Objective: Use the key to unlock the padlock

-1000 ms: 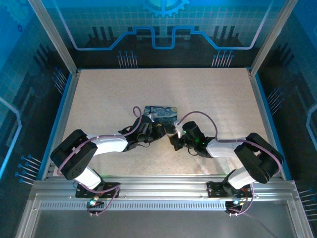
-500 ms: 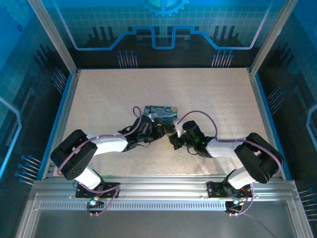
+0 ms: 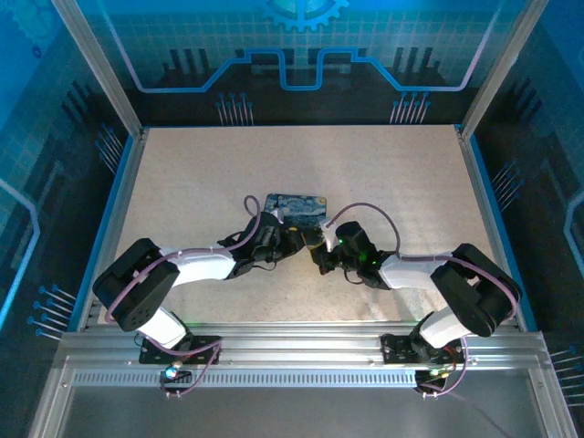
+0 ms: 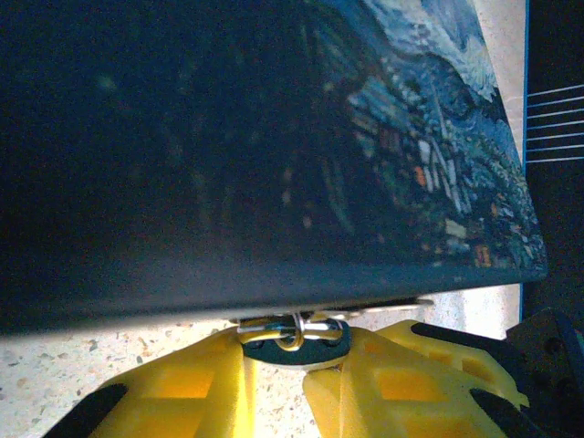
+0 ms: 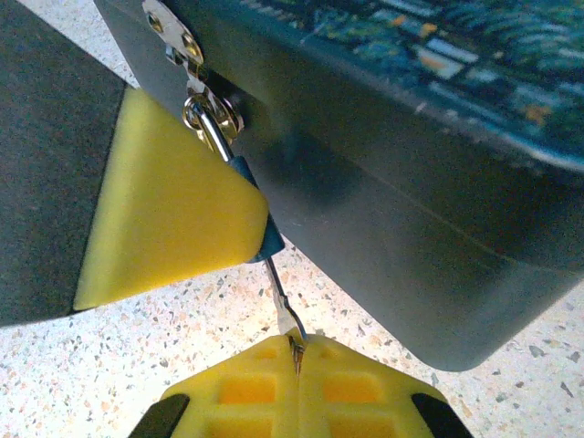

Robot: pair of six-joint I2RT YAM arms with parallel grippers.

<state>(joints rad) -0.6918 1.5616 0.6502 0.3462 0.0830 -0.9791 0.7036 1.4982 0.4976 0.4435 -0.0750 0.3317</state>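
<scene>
The tiny padlock [image 4: 297, 349] hangs by its silvery shackle [image 5: 208, 126] from the hasp of the Starry Night tin box [image 3: 297, 204]. My left gripper [image 4: 294, 367] is shut on its dark blue body, one yellow finger on each side. In the right wrist view a left finger [image 5: 164, 201] hides most of the padlock [image 5: 268, 239]. The thin key [image 5: 282, 294] runs from that body down into my right gripper [image 5: 294, 347], which is shut on the key's head. In the top view the left gripper [image 3: 296, 240] and right gripper [image 3: 318, 252] meet at the box's near edge.
The tin box [image 4: 274, 146] lies on the speckled table [image 3: 392, 173] just beyond both grippers, its side wall [image 5: 392, 210] close to the key. Blue rails and frame posts border the table.
The right gripper has crept a little left and away from its base, toward the left gripper and the box. The left arm has stayed put.
</scene>
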